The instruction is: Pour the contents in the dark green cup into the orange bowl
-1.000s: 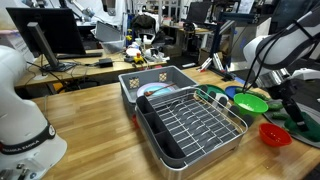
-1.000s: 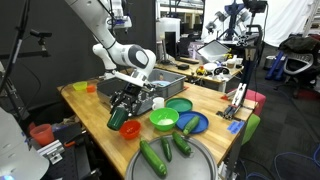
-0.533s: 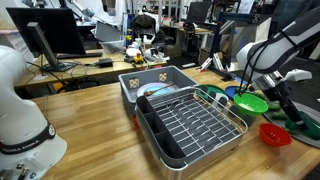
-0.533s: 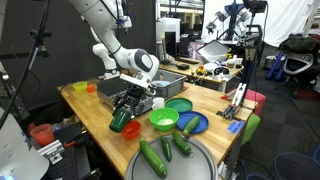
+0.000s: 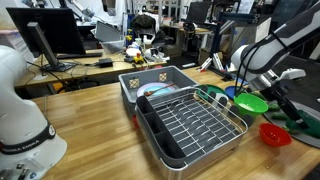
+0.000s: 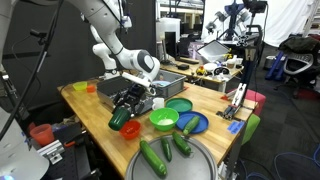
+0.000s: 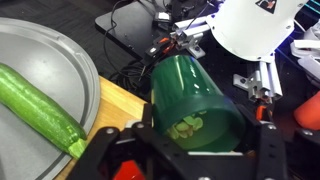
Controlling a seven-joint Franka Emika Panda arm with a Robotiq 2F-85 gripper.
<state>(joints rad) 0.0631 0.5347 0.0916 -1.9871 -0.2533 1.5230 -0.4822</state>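
Observation:
In the wrist view my gripper (image 7: 195,138) is shut on the dark green cup (image 7: 190,95). The cup lies tipped on its side with its mouth toward the camera. Pale green pieces (image 7: 186,127) sit at the low side of its rim. A red-orange sliver of the orange bowl (image 7: 130,172) shows just under the jaws. In an exterior view the gripper (image 6: 122,112) holds the tilted cup (image 6: 118,119) beside the orange bowl (image 6: 131,130) near the table's front corner. The same bowl (image 5: 274,133) shows in the exterior view across the table.
A bright green bowl (image 6: 164,120), a blue dish (image 6: 192,124) and a green plate (image 6: 179,104) lie beside the orange bowl. Cucumbers (image 6: 155,158) rest on a round grey tray (image 6: 196,166). A wire dish rack (image 5: 190,125) fills the table's middle. A cucumber (image 7: 35,100) lies close to the cup.
The wrist has shifted slightly while the cup stays tipped beside the orange bowl. The grip is unchanged.

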